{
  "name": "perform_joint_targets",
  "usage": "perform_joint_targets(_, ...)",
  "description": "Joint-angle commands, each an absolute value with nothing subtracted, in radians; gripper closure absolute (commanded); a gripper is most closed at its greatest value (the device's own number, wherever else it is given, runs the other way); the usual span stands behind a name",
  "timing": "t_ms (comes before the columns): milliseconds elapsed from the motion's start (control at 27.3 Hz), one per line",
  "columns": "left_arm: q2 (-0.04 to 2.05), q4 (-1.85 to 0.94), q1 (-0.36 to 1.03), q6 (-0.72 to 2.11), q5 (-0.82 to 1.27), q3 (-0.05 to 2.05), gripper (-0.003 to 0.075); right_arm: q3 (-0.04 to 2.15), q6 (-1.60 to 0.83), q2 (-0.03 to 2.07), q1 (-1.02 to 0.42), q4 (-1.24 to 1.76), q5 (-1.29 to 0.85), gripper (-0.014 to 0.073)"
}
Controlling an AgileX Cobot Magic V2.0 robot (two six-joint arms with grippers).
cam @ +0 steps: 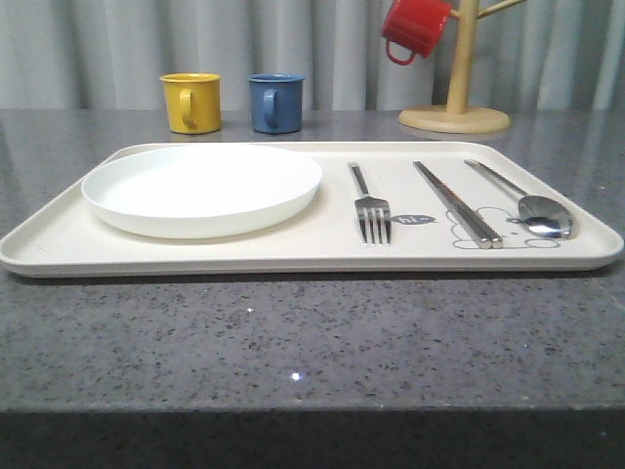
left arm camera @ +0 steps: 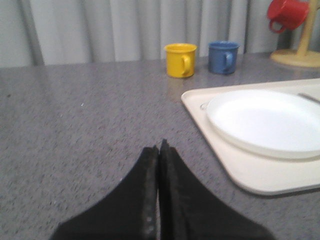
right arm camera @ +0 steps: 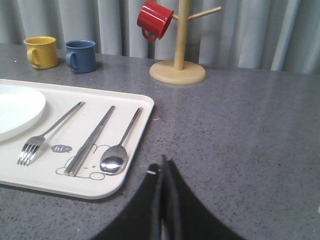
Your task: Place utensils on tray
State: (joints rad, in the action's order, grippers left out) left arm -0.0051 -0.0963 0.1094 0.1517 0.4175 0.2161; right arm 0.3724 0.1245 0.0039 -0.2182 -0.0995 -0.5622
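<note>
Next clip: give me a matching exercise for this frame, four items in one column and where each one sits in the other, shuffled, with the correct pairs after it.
Items
1. white plate
2. spoon
3. red mug
4. blue mug

Places
A. hanging on the wooden mug tree
B. on the table behind the tray, beside the yellow mug
C. left part of the tray
D. rightmost on the tray, right of the chopsticks

Pairs: 1-C, 2-D, 3-A, 4-B
</note>
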Motion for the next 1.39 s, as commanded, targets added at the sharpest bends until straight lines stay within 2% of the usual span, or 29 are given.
perform_joint_targets(0, -0.026, -0.097, 0.04, 0.141, 0.3, 0.163, 0.0738, 0.392, 0.118, 0.018, -0.216, -0.115, -0.481, 0.0662)
perform_joint_targets(220, -0.028, -0.098, -0.041, 0.141, 0.118, -0.008, 0.0738, 0.392, 0.118, 0.018, -0.216, -0.115, -0.481, 0.0662)
perform_joint_targets(330, -0.028, -0.098, -0.041, 0.141, 0.095, -0.003, 0.0738, 0.392, 0.118, 0.018, -0.216, -0.115, -0.481, 0.0662)
perform_joint_targets(1209, -0.028, -0.098, -0.041, 0.141, 0.089, -0.003, 0.0738, 0.388, 0.118, 0.018, -0.216, -0.131, -0.476, 0.0662)
perform_joint_targets(1356, -0.028, -0.098, -0.041, 0.141, 0.089, -0.003, 0.0738, 0.264, 0.115, 0.005, -0.19, -0.148, -0.351, 0.0662)
